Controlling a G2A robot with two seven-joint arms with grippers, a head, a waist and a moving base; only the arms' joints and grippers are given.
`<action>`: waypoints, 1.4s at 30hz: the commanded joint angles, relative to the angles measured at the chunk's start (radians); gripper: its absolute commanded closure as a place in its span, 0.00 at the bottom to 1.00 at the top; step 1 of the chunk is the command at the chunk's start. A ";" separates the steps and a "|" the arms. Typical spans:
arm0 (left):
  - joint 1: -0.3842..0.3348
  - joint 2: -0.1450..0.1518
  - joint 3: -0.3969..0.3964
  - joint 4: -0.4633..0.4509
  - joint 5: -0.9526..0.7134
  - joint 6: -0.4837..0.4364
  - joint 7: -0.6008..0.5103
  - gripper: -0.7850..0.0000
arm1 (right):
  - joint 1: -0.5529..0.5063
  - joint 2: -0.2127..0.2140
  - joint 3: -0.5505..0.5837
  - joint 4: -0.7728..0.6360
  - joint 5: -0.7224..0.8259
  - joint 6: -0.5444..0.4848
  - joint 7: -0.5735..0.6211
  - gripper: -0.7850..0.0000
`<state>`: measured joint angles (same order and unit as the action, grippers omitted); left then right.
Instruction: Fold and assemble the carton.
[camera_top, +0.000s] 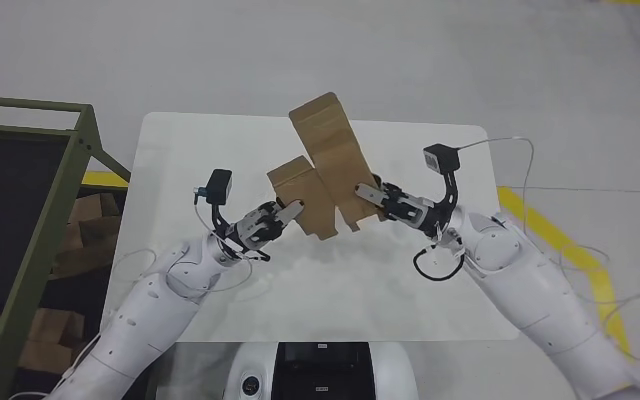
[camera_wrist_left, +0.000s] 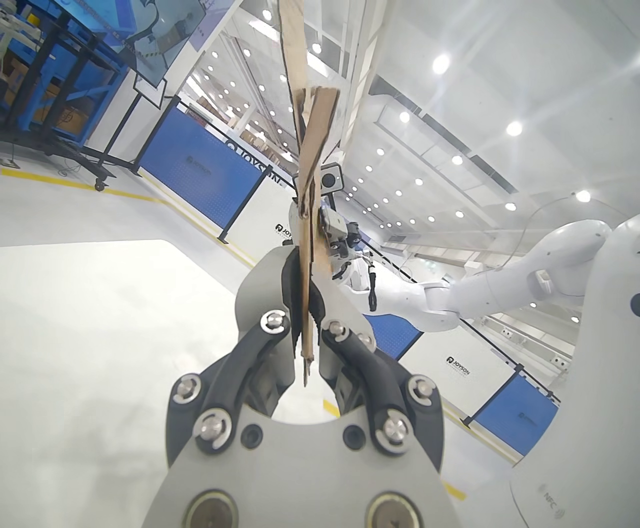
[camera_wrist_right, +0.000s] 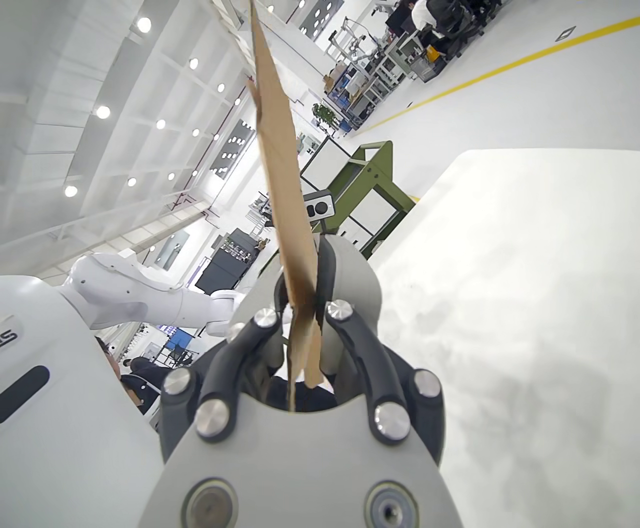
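Observation:
A flattened brown cardboard carton (camera_top: 325, 165) is held up above the middle of the white table (camera_top: 200, 300), its panels and flaps spreading away from me. My left gripper (camera_top: 293, 209) is shut on the carton's left flap, seen edge-on as the carton (camera_wrist_left: 306, 280) between the left gripper's (camera_wrist_left: 304, 292) pads. My right gripper (camera_top: 362, 189) is shut on the carton's right side, where the carton (camera_wrist_right: 285, 210) runs edge-on through the right gripper's (camera_wrist_right: 300, 295) fingers. The two grippers face each other across the carton.
An olive-green metal cart (camera_top: 45, 190) stands off the table's left edge, with brown boxes (camera_top: 85, 225) in its lower tray. Yellow floor lines (camera_top: 560, 240) run to the right of the table. The table surface around the carton is bare.

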<state>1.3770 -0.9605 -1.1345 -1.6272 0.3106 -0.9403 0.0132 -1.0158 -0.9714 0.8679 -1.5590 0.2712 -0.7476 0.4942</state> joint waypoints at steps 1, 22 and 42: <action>0.003 -0.002 -0.003 -0.001 0.000 -0.001 -0.001 1.00 | -0.002 -0.002 0.004 0.002 0.004 -0.003 0.008 1.00; 0.022 0.015 -0.126 0.010 -0.288 -0.037 -0.171 0.00 | -0.024 0.022 0.121 -0.021 -0.025 0.011 0.290 1.00; -0.027 0.014 -0.078 0.011 -0.470 -0.009 -0.318 0.00 | -0.022 0.018 0.112 -0.063 -0.073 0.015 0.337 1.00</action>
<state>1.3593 -0.9441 -1.2247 -1.6206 -0.1412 -0.9501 -0.2973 -1.0406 -0.9520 0.9846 -1.6252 0.2020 -0.7301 0.8287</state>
